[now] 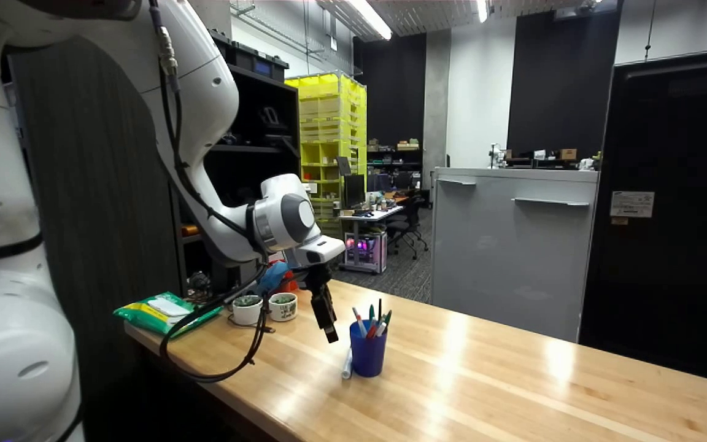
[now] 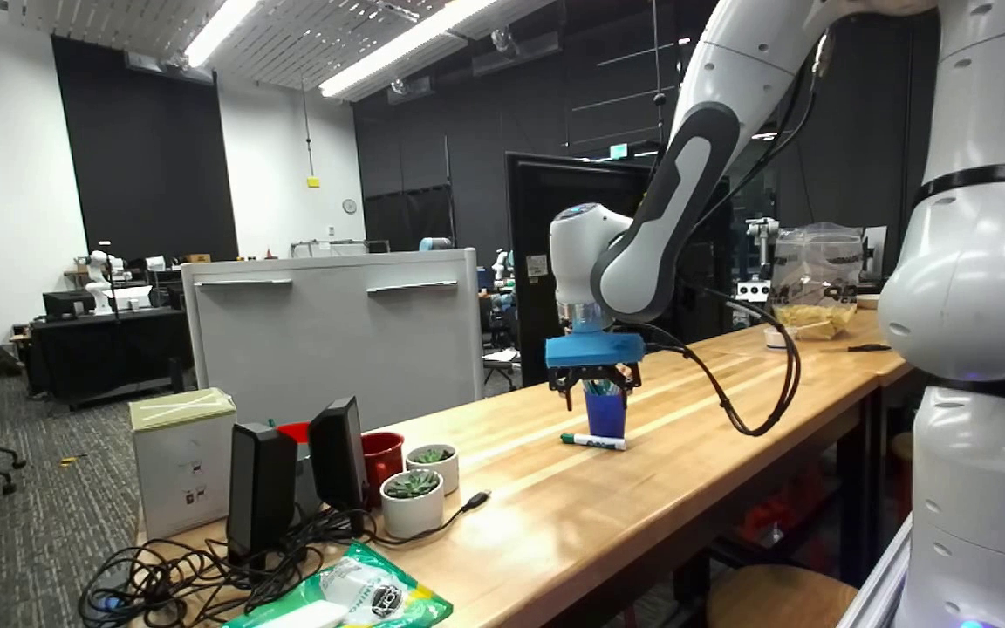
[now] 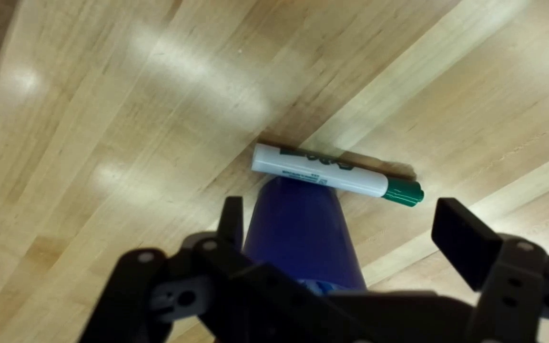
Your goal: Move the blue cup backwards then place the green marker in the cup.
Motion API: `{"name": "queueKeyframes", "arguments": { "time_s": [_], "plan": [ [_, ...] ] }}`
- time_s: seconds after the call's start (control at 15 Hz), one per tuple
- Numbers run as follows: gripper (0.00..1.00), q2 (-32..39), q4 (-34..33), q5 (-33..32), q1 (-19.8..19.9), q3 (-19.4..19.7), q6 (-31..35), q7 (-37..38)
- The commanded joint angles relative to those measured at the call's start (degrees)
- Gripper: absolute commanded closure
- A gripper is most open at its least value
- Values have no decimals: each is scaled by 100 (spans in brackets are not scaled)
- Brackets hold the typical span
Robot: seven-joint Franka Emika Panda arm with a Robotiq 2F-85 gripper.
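The blue cup (image 1: 367, 353) stands upright on the wooden table with several pens and markers rising from its rim. At its base lies the green marker (image 2: 593, 441), white-bodied with a green cap; I cannot tell whether the two touch. In the wrist view the marker (image 3: 322, 171) crosses in front of the foot of the cup (image 3: 303, 228). My gripper (image 3: 341, 209) is open, pointing down, its fingers wide apart with nothing held. In an exterior view the gripper (image 1: 331, 334) hangs above the table beside the cup, near rim height. Gripper parts hide most of the cup's top in the wrist view.
Two white potted succulents (image 2: 413, 503), a red mug (image 2: 382, 462), black speakers (image 2: 337, 453) and a white box (image 2: 184, 462) crowd one table end. Loose cables (image 2: 162, 567) and a green packet (image 1: 166, 313) lie there too. The table's edge (image 1: 237, 412) runs along the robot's side.
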State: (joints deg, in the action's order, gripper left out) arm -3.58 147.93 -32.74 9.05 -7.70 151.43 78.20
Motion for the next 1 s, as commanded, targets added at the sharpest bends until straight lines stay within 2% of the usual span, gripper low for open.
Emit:
{"name": "queueKeyframes", "arguments": {
  "time_s": [0.0, 0.4, 0.47, 0.93],
  "plan": [
    [0, 299, -165, -206, -214, 330, 219, 112],
    [0, 625, -330, -187, -409, 741, 524, 37],
    [0, 685, -369, -245, -244, 608, 572, 77],
    [0, 973, -649, -613, -226, 736, 662, 143]
  ]
}}
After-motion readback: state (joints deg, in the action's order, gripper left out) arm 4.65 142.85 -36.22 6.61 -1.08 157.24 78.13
